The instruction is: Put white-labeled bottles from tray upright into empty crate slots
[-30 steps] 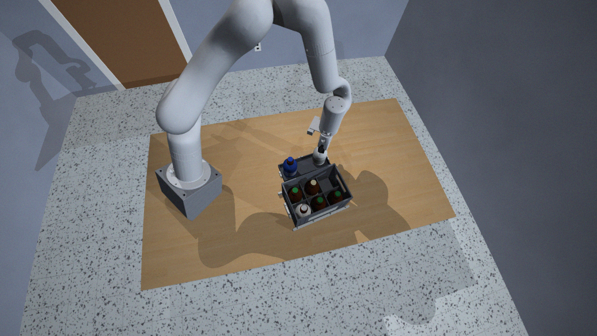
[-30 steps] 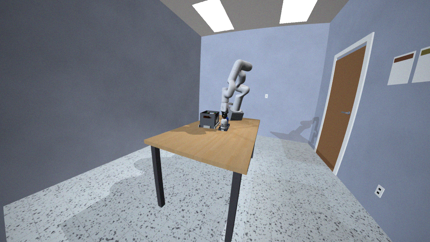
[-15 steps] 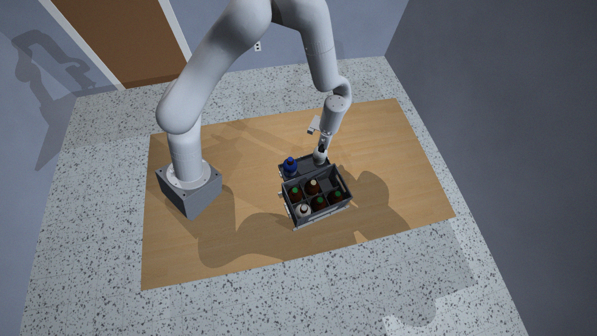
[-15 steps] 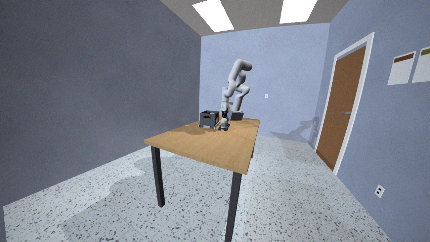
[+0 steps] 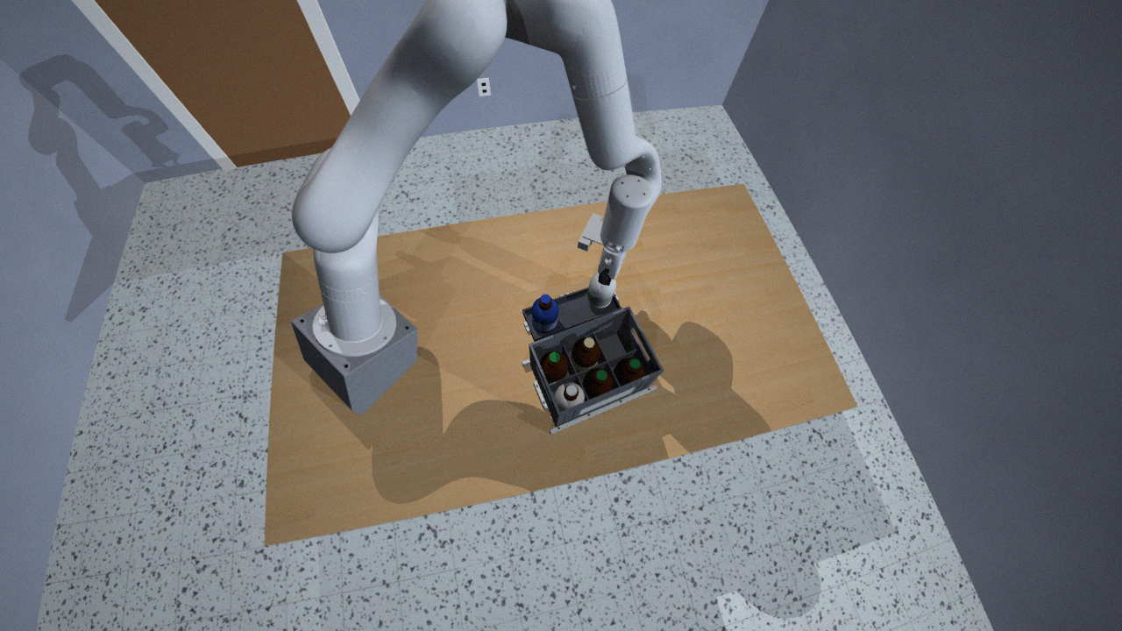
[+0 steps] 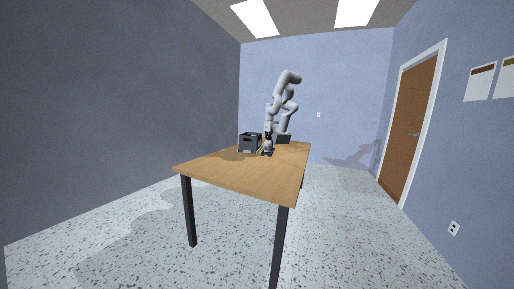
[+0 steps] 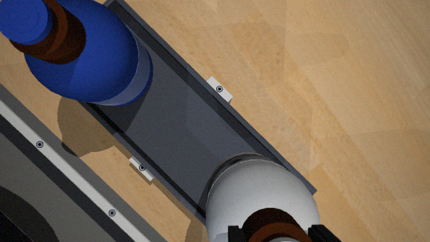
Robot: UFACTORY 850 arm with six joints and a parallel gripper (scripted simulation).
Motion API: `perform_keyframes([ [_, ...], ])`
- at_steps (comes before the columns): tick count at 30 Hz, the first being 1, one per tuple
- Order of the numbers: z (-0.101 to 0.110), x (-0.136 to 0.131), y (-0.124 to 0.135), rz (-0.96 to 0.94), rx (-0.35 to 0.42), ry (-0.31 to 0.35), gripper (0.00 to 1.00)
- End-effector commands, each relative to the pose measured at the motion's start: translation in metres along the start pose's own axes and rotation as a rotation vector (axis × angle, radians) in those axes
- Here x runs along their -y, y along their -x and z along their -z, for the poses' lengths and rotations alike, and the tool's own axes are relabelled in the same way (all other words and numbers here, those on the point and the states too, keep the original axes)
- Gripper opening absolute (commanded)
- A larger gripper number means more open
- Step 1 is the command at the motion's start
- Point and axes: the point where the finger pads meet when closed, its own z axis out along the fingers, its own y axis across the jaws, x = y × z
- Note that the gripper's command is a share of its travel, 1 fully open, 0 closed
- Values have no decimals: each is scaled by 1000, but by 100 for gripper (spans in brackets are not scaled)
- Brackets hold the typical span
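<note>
The white-labeled bottle was pinched at its brown neck by the gripper, fingers closed snug on either side, so it sat straight below the wrist with its long axis upright and in line with the tool. It was at the far end of the tray, opposite the blue bottle; whether its base was off the tray floor couldn't really be made out. The crate was right alongside the tray, and the one open slot looked to be the corner nearest the held bottle, so a straight lift and short sidestep was probably all that was needed.
</note>
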Motion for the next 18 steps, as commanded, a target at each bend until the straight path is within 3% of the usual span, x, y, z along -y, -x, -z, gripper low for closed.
perform_keyframes([
  [1,5,-1,1,0,2,1,0],
  [18,18,-1,1,0,2,1,0],
])
